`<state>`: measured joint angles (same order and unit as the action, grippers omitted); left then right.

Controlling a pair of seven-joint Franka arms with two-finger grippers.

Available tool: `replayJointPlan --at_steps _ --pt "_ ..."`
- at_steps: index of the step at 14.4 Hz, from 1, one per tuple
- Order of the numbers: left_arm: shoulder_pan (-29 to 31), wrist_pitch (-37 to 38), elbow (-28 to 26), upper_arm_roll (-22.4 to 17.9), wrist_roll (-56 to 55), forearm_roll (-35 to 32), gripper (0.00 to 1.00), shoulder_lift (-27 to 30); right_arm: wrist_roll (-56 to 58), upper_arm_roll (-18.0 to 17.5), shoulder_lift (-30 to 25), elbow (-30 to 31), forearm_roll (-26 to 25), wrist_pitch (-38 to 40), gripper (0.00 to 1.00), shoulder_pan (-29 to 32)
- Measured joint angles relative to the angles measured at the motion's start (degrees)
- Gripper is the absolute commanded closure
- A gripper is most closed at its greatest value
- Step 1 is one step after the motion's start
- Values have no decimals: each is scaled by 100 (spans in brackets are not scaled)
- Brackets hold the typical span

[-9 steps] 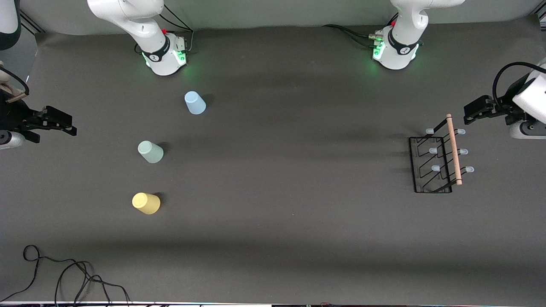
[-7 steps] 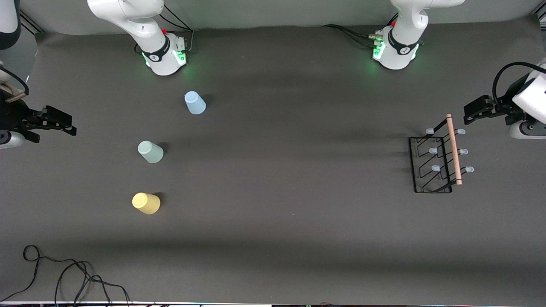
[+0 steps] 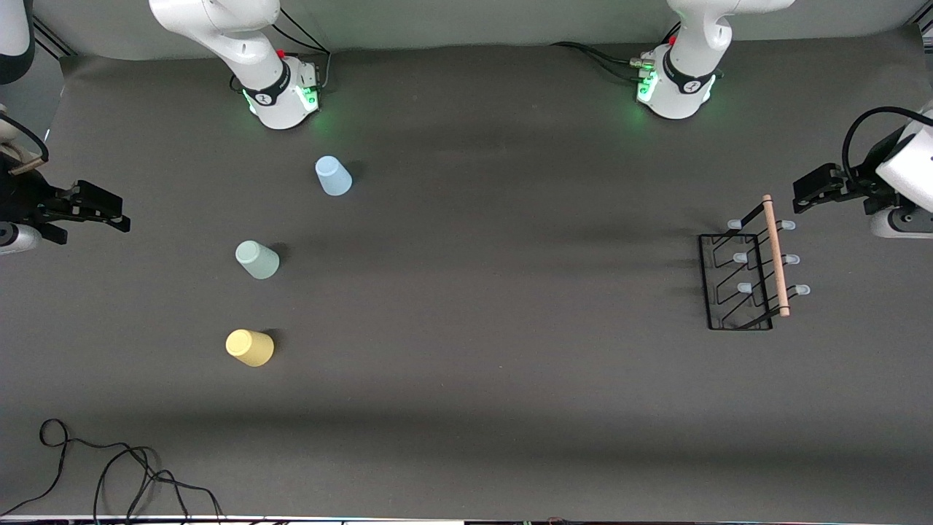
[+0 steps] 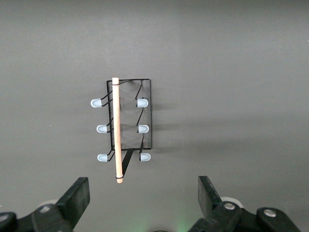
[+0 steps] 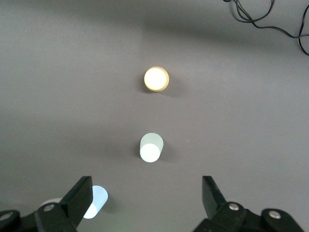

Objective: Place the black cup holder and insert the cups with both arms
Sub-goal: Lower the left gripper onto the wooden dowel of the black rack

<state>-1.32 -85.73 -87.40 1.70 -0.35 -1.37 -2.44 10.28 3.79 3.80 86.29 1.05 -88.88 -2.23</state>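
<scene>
The black cup holder (image 3: 738, 283) stands on the dark table toward the left arm's end, its wooden rod handle (image 3: 775, 255) on top and pale-tipped pegs on both sides. My left gripper (image 3: 815, 188) hangs high over the table beside it, open and empty; in the left wrist view the holder (image 4: 147, 121) lies below the open gripper (image 4: 142, 194). Three cups stand toward the right arm's end: light blue (image 3: 333, 176), pale green (image 3: 256, 259), yellow (image 3: 249, 347). My right gripper (image 3: 98, 210) hangs open and empty, high above them (image 5: 146, 194).
A loose black cable (image 3: 109, 467) lies at the table's near corner toward the right arm's end. Both arm bases (image 3: 280, 95) (image 3: 674, 91) glow green along the table's back edge. A wide stretch of bare table separates the cups from the holder.
</scene>
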Motion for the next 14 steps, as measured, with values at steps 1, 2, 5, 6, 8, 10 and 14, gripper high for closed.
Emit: replayJointPlan --at_steps 1,2,5,6,8,10,14 --pt "6 34 -17 -16 0 0 0 7 0 0 0 3 0 0 0 0" --pt "20 51 -82 -54 0 -1 0 39 0 0 1 10 0 1 0 0" --pt "289 -197 -799 -169 407 -8 0 476 0 0 5 59 0 1 0 0" --pt "478 -357 -1213 -184 625 -8 0 761 0 0 7 76 0 1 0 0" --pt "725 -561 -1994 -228 917 -8 0 1370 0 0 8 93 -1 1 0 0" --pt "799 -698 -2475 -254 1105 -8 0 1789 0 0 8 101 -6 1 0 1" --pt "801 -1531 -2930 -265 1181 -8 0 1559 0 0 8 107 -10 0 0 1"
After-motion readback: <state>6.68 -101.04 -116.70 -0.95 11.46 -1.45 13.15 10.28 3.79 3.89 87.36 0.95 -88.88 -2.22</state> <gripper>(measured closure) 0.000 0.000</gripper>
